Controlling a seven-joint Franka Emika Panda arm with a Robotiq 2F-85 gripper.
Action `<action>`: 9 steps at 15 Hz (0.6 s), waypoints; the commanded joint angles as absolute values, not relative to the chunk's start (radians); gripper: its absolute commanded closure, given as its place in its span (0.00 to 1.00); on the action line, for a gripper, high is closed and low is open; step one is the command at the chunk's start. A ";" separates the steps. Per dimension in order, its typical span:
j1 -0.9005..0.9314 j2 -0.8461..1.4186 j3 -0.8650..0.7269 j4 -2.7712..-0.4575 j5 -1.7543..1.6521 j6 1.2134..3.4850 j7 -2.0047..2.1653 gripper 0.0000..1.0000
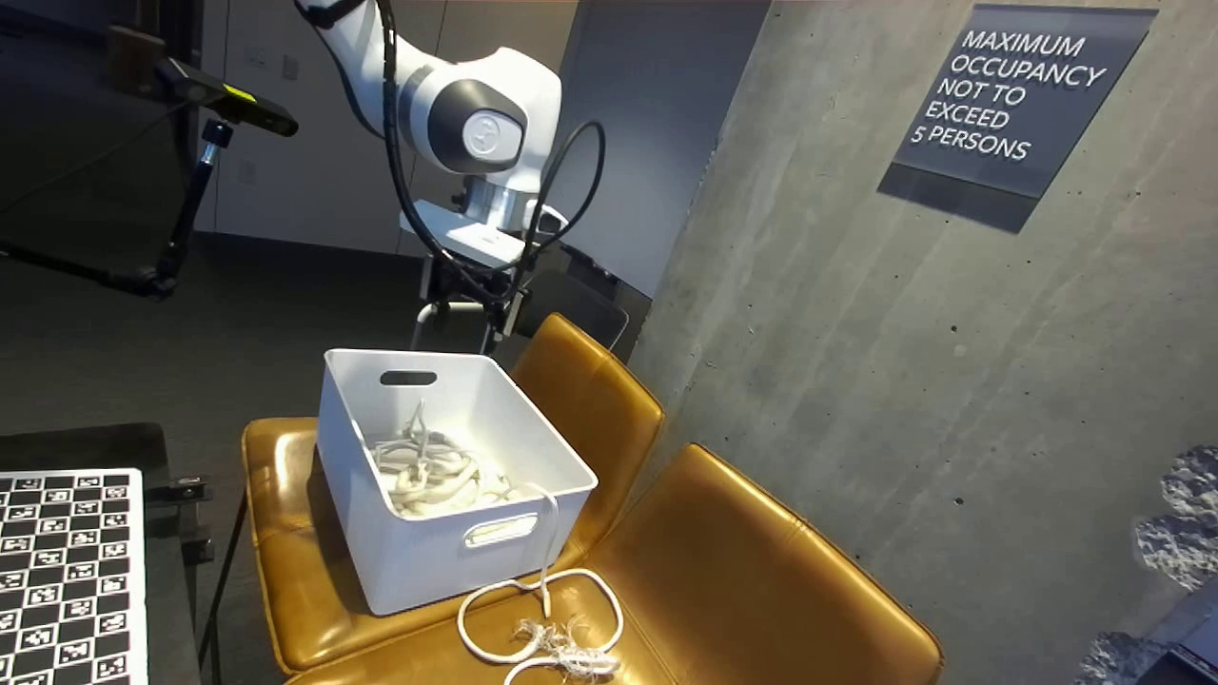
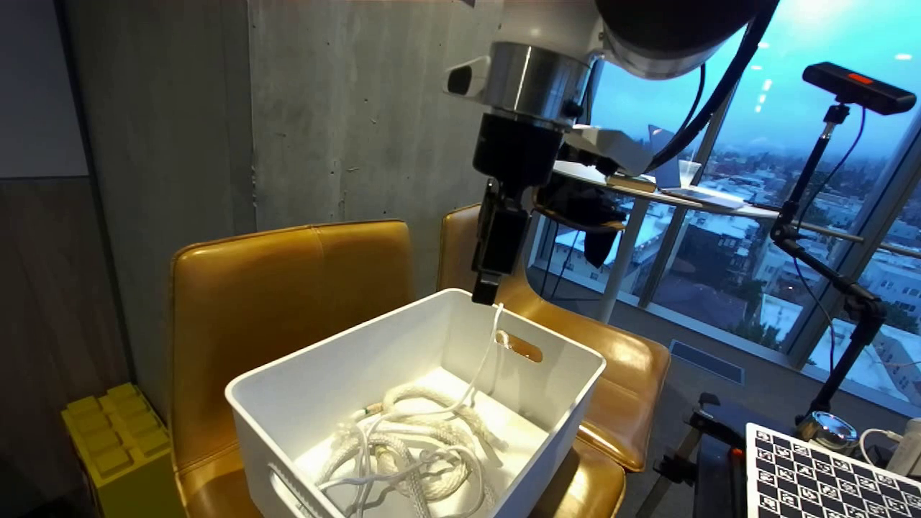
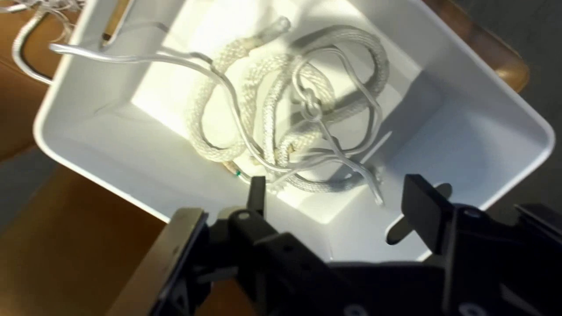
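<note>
While the claw (image 3: 338, 199) hangs over one end of the white bin (image 3: 474, 140), its jaws spread wide with no grip showing, the thin cord (image 3: 351, 164) lies inside that bin, below it. What counts is the cord's free end (image 2: 497, 318): in an exterior view it stands up just beneath the claw, and in the wrist view it shows between the jaws (whether it touches either, I cannot tell). From there its length slopes down and away, running into a loose tangle with the thicker braided rope (image 3: 248, 96).
</note>
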State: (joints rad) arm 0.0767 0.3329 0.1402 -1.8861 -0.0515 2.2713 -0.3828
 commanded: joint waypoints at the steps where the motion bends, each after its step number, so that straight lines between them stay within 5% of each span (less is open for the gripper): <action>1: 0.023 0.324 0.110 -1.906 -0.106 2.311 -0.508 0.00; 9: -0.041 0.434 0.105 -1.833 -0.157 2.250 -0.792 0.00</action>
State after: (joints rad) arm -0.0359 0.3798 0.0986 -1.8877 -0.1367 2.2901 -0.6934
